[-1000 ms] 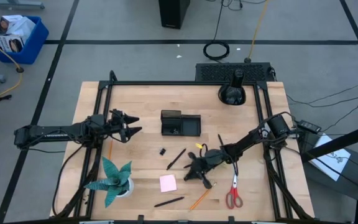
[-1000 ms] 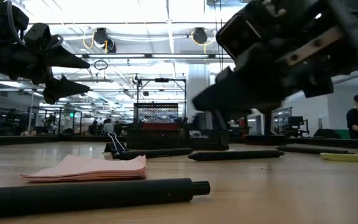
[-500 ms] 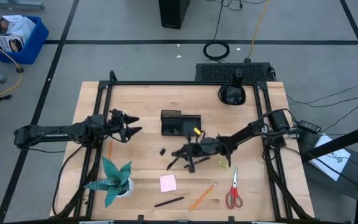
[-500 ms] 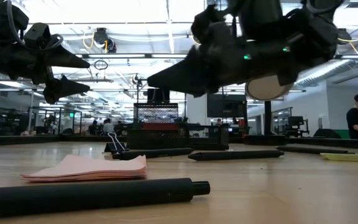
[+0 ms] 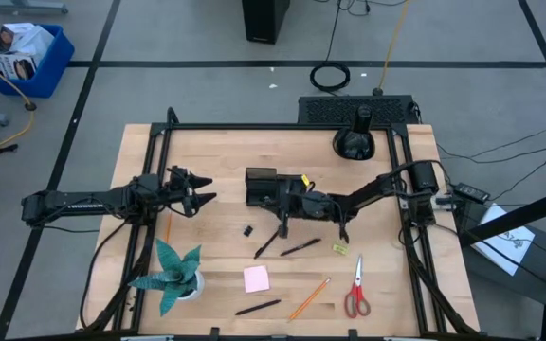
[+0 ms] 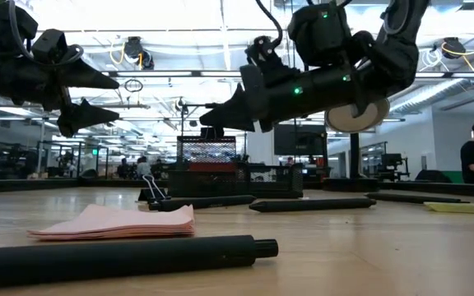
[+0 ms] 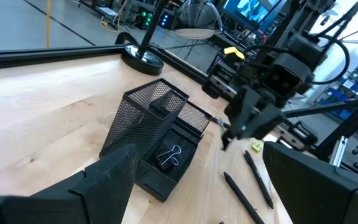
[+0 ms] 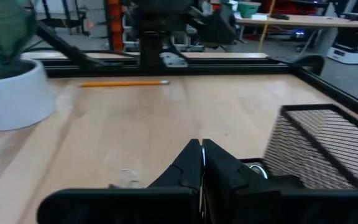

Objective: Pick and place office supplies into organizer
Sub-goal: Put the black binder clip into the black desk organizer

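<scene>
On the wooden table (image 5: 216, 161), the right gripper (image 5: 275, 197) hung pinched together over the mesh organizer (image 5: 275, 188), seemingly delivering; release likely next, while the left gripper (image 5: 202, 190) waited apart.

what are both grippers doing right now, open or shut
left gripper: jaws open, holding nothing, left of the organizer.
right gripper: jaws shut, over the organizer; a small black binder clip held.

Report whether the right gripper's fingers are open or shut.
Shut. In the right wrist view the right gripper has both fingers pressed together with no gap, above the organizer.
</scene>
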`<control>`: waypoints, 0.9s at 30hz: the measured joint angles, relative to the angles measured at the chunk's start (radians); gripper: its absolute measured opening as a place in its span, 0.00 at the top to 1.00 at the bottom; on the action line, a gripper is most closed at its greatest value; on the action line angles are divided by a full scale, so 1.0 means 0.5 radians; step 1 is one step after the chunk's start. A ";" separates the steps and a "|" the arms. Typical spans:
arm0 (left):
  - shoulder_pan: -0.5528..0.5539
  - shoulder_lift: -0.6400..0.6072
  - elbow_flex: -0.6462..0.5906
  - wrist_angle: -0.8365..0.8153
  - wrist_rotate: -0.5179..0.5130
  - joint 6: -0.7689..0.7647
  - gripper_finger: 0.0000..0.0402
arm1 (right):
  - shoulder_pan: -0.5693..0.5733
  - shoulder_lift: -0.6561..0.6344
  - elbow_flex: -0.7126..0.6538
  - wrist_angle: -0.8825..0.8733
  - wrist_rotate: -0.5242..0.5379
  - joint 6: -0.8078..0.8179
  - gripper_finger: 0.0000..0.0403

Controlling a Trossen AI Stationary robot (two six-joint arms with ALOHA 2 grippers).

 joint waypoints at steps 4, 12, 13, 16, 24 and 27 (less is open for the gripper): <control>0.000 0.001 0.000 0.000 -0.001 0.023 0.13 | -0.070 0.000 0.013 -0.017 -0.004 0.043 1.00; -0.001 0.000 0.000 0.000 -0.004 0.052 0.13 | -0.131 0.000 0.156 -0.299 -0.006 0.066 1.00; -0.001 0.001 0.000 0.000 -0.008 0.052 0.13 | -0.131 0.000 0.161 -0.297 -0.004 0.066 1.00; 0.000 0.000 0.000 0.000 -0.012 0.052 0.13 | -0.140 0.000 0.163 -0.298 -0.001 0.066 1.00; 0.000 0.001 0.000 -0.001 -0.008 0.066 0.13 | -0.212 0.000 0.164 -0.316 -0.026 0.083 1.00; -0.001 0.000 0.000 -0.001 -0.007 0.066 0.13 | -0.236 0.000 0.164 -0.315 -0.068 0.112 1.00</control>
